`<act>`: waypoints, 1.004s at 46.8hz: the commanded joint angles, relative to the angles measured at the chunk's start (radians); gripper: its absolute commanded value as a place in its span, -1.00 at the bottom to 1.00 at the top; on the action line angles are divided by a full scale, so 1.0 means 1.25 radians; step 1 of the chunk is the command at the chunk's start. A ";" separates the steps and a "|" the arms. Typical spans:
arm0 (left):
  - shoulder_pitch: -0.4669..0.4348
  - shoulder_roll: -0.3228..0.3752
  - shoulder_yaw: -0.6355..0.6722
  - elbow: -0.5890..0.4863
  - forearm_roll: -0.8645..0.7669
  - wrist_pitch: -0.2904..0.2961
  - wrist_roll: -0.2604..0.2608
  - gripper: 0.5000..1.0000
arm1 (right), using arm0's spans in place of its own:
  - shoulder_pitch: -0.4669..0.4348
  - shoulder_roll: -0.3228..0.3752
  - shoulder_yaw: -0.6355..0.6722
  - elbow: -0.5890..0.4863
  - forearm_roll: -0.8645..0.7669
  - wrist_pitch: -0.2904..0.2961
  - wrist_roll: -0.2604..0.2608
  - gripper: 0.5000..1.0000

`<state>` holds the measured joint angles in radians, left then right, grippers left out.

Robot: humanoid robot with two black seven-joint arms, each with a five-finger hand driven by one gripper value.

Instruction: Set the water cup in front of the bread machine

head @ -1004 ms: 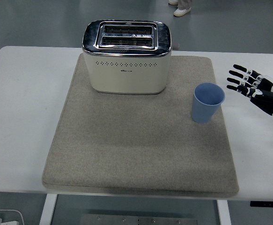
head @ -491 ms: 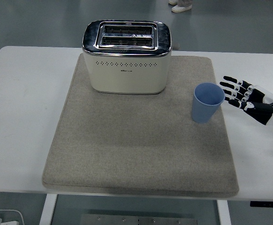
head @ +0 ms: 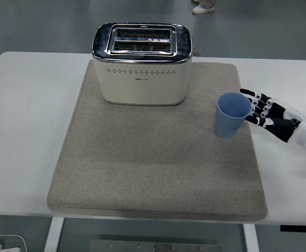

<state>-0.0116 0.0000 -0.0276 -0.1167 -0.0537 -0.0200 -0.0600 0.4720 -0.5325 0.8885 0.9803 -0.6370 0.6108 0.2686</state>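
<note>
A blue cup (head: 232,114) stands upright and empty on the right side of the grey mat (head: 158,157). The cream and chrome bread machine (head: 141,64) stands at the back of the mat, to the cup's upper left. My right hand (head: 259,107) comes in from the right edge with its fingers spread. Its fingertips (head: 246,93) are right at the cup's right side, and I cannot tell whether they touch it. The hand holds nothing. My left arm is out of view.
The mat covers most of the white table (head: 27,115). Its wide front part below the bread machine is bare. A person's shoes (head: 203,6) show at the top edge.
My right hand has moved left and down toward the cup, from well apart to fingertips beside it. The cup and bread machine have not moved.
</note>
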 commanded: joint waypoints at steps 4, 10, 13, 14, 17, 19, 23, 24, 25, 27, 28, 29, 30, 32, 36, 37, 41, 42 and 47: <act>0.000 0.000 0.000 -0.001 0.000 0.000 0.000 1.00 | -0.001 0.006 0.002 0.000 -0.007 0.000 0.000 0.72; 0.001 0.000 0.000 0.000 0.000 0.000 0.000 1.00 | -0.001 0.010 0.002 0.000 -0.011 0.000 0.000 0.72; 0.001 0.000 0.000 0.000 0.000 0.000 0.000 1.00 | -0.001 0.023 0.002 0.000 -0.024 0.000 0.000 0.72; 0.000 0.000 0.000 0.000 0.000 0.000 0.000 1.00 | 0.000 0.028 0.002 0.000 -0.029 0.000 0.000 0.72; -0.001 0.000 0.000 0.000 0.000 0.000 0.000 1.00 | 0.000 0.039 0.003 0.000 -0.044 0.000 0.000 0.72; -0.001 0.000 0.000 0.000 0.000 0.000 0.000 1.00 | 0.000 0.043 0.003 0.000 -0.048 0.000 0.000 0.72; 0.001 0.000 0.000 0.000 0.000 0.000 0.000 1.00 | 0.000 0.054 0.002 0.000 -0.050 0.000 0.000 0.72; 0.000 0.000 0.000 0.000 0.000 0.000 0.000 1.00 | 0.000 0.055 0.002 0.000 -0.050 0.000 0.000 0.72; -0.001 0.000 0.000 -0.001 0.000 0.000 0.000 1.00 | 0.002 0.055 0.002 0.000 -0.050 0.000 0.000 0.72; 0.000 0.000 0.000 0.000 0.000 0.000 0.000 1.00 | 0.002 0.055 0.002 0.000 -0.051 0.000 0.000 0.72; -0.001 0.000 0.000 0.000 0.000 0.000 0.000 1.00 | 0.003 0.057 0.002 0.000 -0.051 0.000 0.000 0.72; 0.001 0.000 0.000 0.000 0.000 0.000 0.000 1.00 | 0.003 0.057 0.003 0.000 -0.051 0.000 0.000 0.72; 0.001 0.000 0.000 0.000 0.000 0.000 0.000 1.00 | 0.003 0.057 0.002 0.000 -0.052 0.000 0.000 0.72; 0.001 0.000 0.000 -0.001 0.000 0.000 0.000 1.00 | 0.004 0.057 0.002 0.000 -0.055 0.000 0.000 0.72; 0.001 0.000 0.000 -0.001 0.000 0.000 0.000 1.00 | 0.005 0.059 0.002 0.000 -0.056 0.000 0.000 0.72; 0.000 0.000 0.000 0.000 0.000 0.000 0.000 1.00 | 0.005 0.059 0.003 0.000 -0.057 0.000 0.000 0.72; 0.001 0.000 0.000 -0.001 0.000 0.000 0.000 1.00 | 0.005 0.060 0.002 0.000 -0.060 0.000 0.000 0.72; 0.001 0.000 0.000 0.000 0.000 0.000 0.000 1.00 | 0.005 0.060 0.002 0.000 -0.063 0.000 0.000 0.72; 0.001 0.000 0.000 0.000 0.000 0.000 0.000 1.00 | 0.009 0.074 0.002 0.000 -0.067 0.000 0.001 0.72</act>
<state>-0.0114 0.0000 -0.0276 -0.1169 -0.0537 -0.0199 -0.0600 0.4793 -0.4497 0.8915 0.9802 -0.7197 0.6108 0.2685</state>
